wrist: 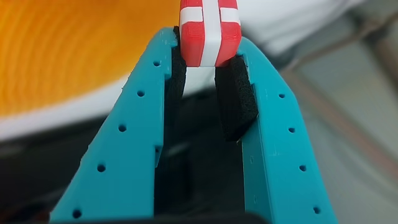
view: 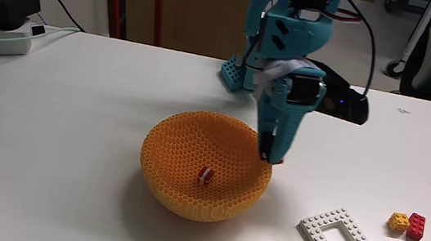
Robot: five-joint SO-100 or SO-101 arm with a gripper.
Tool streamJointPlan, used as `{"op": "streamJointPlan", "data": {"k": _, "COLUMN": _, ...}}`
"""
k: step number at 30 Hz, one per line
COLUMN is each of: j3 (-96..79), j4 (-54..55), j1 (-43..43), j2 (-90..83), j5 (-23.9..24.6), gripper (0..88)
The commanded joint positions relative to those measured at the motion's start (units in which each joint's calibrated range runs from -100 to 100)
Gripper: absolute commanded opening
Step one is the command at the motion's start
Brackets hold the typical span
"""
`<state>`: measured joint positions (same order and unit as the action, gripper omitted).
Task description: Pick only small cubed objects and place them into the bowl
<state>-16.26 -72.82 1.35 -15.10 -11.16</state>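
Teal fingers (wrist: 208,46) pinch red-white striped cube (wrist: 209,31) by orange bowl (wrist: 56,50).

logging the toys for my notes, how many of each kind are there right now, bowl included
red-and-white striped cubes: 2, one in the bowl, one held in the hand
yellow cube: 1
red brick: 1
white frame plate: 1
orange bowl: 1
total: 6
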Motion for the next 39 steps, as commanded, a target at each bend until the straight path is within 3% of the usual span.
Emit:
{"op": "streamJointPlan", "data": {"k": 1, "j3": -0.35, "j4": 0.19, "j1": -9.28, "j2": -3.65, "j5": -2.20, "gripper": 1.4}}
{"op": "streamJointPlan", "data": {"k": 5, "j3": -5.94, "j4": 6.53, "j1": -16.36, "j2": -3.37, "j5": -4.05, "gripper": 4.0}}
{"op": "streamJointPlan", "data": {"k": 11, "j3": -10.66, "j4": 8.62, "j1": -16.36, "j2": -2.70, "j5": -2.93, "gripper": 17.9}}
{"op": "streamJointPlan", "data": {"k": 18, "j3": -6.61, "j4": 3.84, "j1": -14.68, "j2": -5.54, "j5": -1.56, "gripper": 19.9}}
{"op": "streamJointPlan", "data": {"k": 22, "j3": -3.05, "j4": -2.94, "j1": -6.11, "j2": -10.37, "j5": 0.44, "gripper": 19.5}}
{"op": "streamJointPlan", "data": {"k": 26, "j3": 0.13, "j4": -8.50, "j1": 10.58, "j2": -11.22, "j5": 4.79, "gripper": 18.9}}
{"op": "streamJointPlan", "data": {"k": 31, "j3": -0.74, "j4": -6.24, "j1": 30.24, "j2": -6.21, "j5": 10.06, "gripper": 19.2}}
{"op": "streamJointPlan", "data": {"k": 35, "j3": 3.02, "j4": -4.07, "j1": 39.09, "j2": 5.25, "j5": 13.68, "gripper": 19.3}}
{"op": "streamJointPlan", "data": {"k": 39, "j3": 6.48, "j4": -3.02, "j1": 42.26, "j2": 12.73, "j5": 16.41, "gripper": 19.4}}
